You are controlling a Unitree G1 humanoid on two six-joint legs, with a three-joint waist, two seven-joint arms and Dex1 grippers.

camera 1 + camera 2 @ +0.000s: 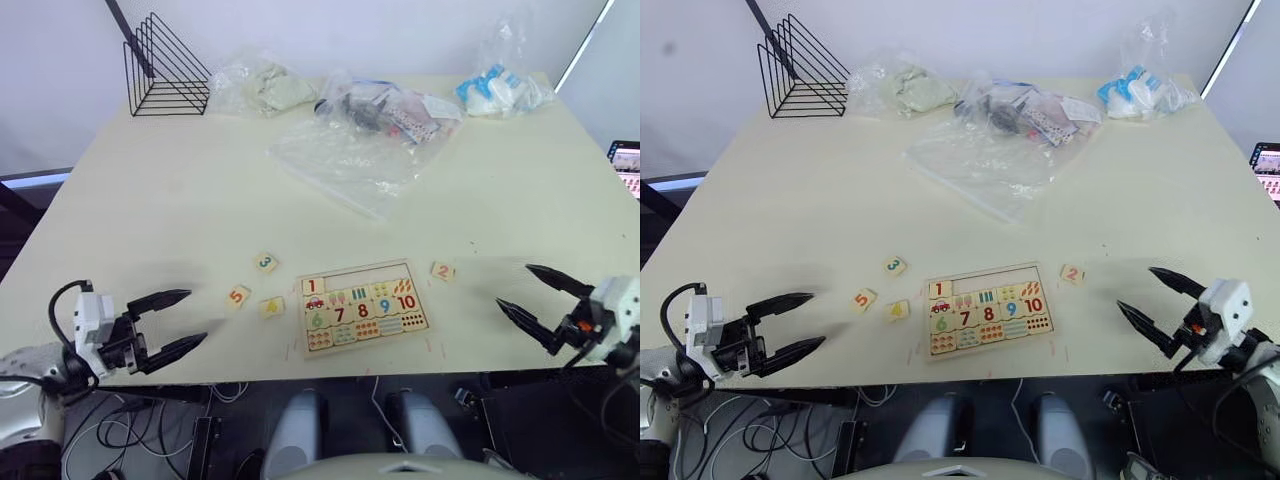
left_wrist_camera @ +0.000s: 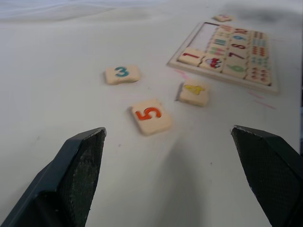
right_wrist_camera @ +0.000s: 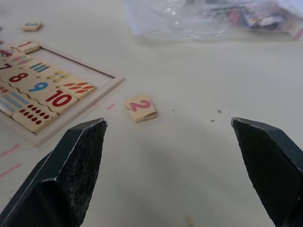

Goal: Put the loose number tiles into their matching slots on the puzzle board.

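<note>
Probably light, stiff, flat – loose number tiles [image 1: 253, 288] best pinched at opposite edges; left gripper [image 1: 172, 320], right gripper [image 1: 532, 293] both spread, empty.

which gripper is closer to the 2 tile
Right. The 2 tile lies just off the puzzle board's right edge, and the right gripper hovers open a little beyond it. The left gripper, also open, sits across the board, past the 5 tile.

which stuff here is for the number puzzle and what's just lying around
For the job: puzzle board; tile 1 already seated in it; loose tiles 2, 3, 4, 5.

Lying about: black wire rack; plastic bags at the table's far side.
</note>
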